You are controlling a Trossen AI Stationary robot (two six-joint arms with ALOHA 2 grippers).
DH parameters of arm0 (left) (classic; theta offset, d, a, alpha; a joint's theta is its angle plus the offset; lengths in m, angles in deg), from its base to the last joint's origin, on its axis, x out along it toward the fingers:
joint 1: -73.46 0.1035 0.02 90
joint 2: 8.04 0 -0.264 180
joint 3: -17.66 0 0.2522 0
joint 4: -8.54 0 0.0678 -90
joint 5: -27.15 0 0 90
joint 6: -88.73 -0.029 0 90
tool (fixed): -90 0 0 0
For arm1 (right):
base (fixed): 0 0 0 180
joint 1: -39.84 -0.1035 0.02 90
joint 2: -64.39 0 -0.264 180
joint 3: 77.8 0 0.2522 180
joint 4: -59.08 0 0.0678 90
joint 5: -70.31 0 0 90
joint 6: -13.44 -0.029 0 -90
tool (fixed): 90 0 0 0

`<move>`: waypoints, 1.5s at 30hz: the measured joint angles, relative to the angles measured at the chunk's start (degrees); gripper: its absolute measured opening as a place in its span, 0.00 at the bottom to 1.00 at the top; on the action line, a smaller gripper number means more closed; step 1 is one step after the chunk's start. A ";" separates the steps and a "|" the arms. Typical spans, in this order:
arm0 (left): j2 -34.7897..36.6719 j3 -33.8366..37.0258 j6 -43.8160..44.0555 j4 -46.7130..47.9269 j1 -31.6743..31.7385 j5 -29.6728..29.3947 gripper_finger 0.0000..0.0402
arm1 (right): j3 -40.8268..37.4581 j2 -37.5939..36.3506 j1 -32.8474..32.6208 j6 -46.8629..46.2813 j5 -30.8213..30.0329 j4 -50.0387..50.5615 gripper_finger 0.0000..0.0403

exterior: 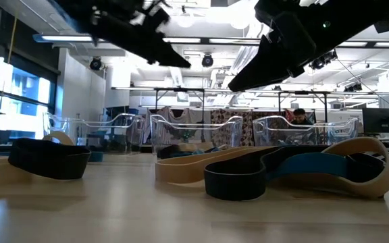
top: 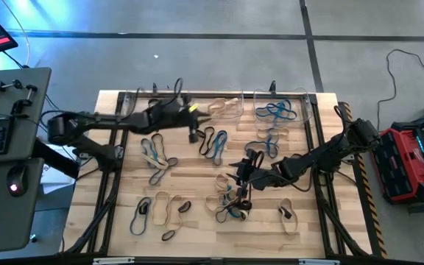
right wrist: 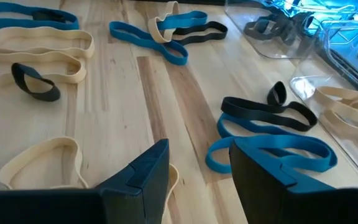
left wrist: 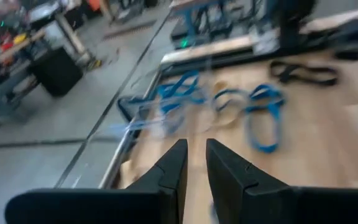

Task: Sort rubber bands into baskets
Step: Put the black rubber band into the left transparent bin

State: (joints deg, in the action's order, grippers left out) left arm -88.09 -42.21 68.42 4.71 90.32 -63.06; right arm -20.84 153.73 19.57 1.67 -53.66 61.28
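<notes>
Left wrist view blurred; left gripper (left wrist: 193,163) fingers nearly together, nothing visibly held, near the baskets (top: 279,107). Right gripper (right wrist: 194,171) fingers apart, empty. Rubber bands (top: 157,152) scattered across wooden table (top: 197,188).

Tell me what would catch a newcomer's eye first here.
Probably the rubber bands, black, tan and blue, strewn across the wooden table. Then the three clear baskets along its far edge, the right one holding blue bands. Both dark arms reach in over the clutter.
</notes>
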 joint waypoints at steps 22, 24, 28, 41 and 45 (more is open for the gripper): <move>10.84 22.93 9.54 -20.45 -20.78 -2.42 0.12 | 0.12 0.00 -4.33 -13.49 8.29 7.73 0.39; 10.83 23.24 9.78 -20.48 -21.56 -3.11 0.12 | 1.07 0.00 -5.64 -17.40 9.38 11.80 0.39; 10.82 23.37 9.79 -20.49 -22.74 -4.41 0.12 | 3.17 0.00 -8.88 -24.71 11.27 19.24 0.39; 10.82 23.37 9.74 -20.45 -23.37 -5.18 0.12 | 3.65 0.00 -12.65 -34.75 12.86 24.83 0.39; 10.82 23.37 9.74 -20.42 -23.37 -5.18 0.12 | 3.65 0.28 -10.90 -34.83 13.56 24.57 0.39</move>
State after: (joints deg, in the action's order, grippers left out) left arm -77.27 -18.85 78.16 -15.72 66.95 -68.24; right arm -17.19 154.01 8.67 -33.16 -40.10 85.85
